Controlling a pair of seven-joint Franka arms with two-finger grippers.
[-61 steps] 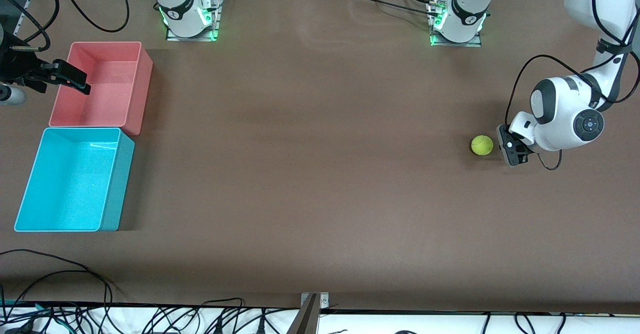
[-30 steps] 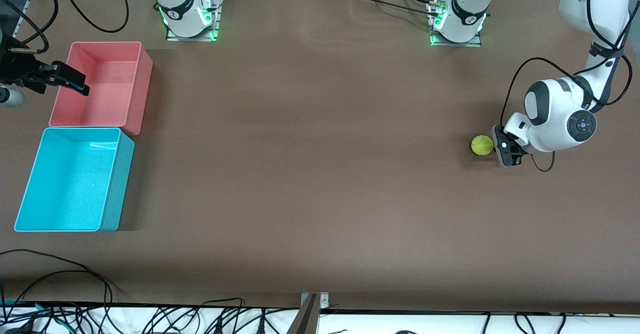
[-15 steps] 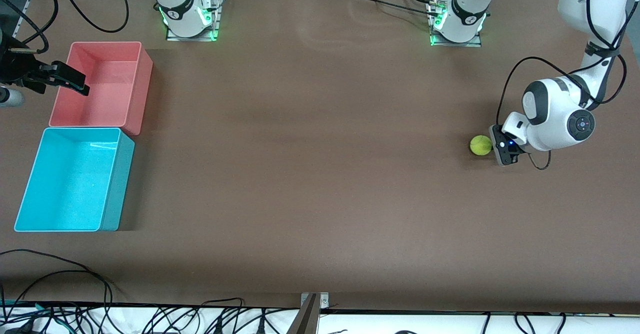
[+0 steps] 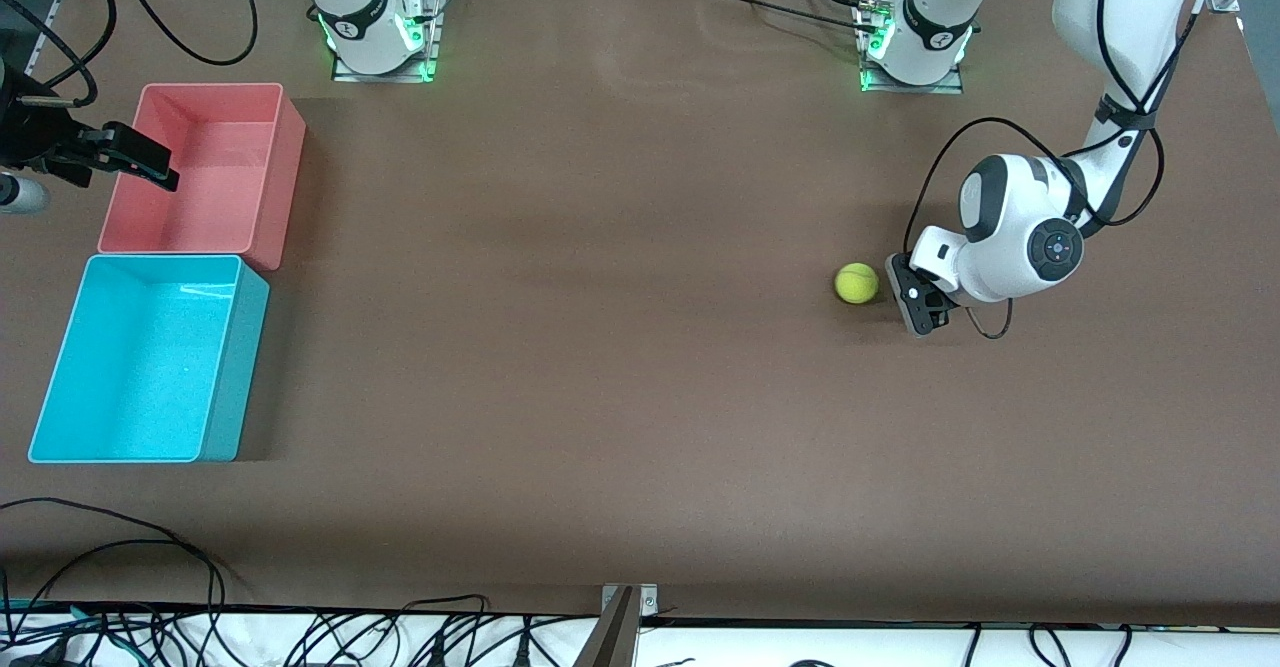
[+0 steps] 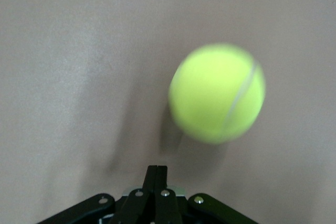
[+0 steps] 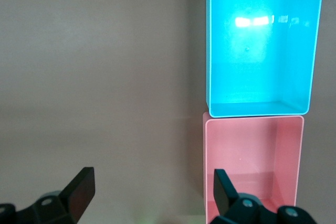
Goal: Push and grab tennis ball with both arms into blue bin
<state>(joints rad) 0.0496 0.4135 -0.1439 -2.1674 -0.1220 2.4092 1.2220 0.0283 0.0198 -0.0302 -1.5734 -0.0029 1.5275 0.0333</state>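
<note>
The yellow-green tennis ball [image 4: 857,283] lies on the brown table toward the left arm's end. My left gripper [image 4: 908,299] is low at the table just beside it, on the side away from the bins, fingers shut and empty. In the left wrist view the ball [image 5: 217,93] sits a little ahead of the closed fingertips [image 5: 157,174]. The blue bin [image 4: 140,357] stands empty at the right arm's end, also seen in the right wrist view [image 6: 262,40]. My right gripper [image 4: 150,162] waits open and empty over the pink bin's outer edge; its wrist view shows it too [image 6: 152,192].
A pink-red bin [image 4: 190,167] stands right beside the blue bin, farther from the front camera; it also shows in the right wrist view [image 6: 252,166]. A long stretch of bare brown table lies between the ball and the bins. Cables hang along the table's near edge.
My left gripper has swept toward the right arm's end of the table, and the ball has rolled ahead of it the same way. The right arm has not moved.
</note>
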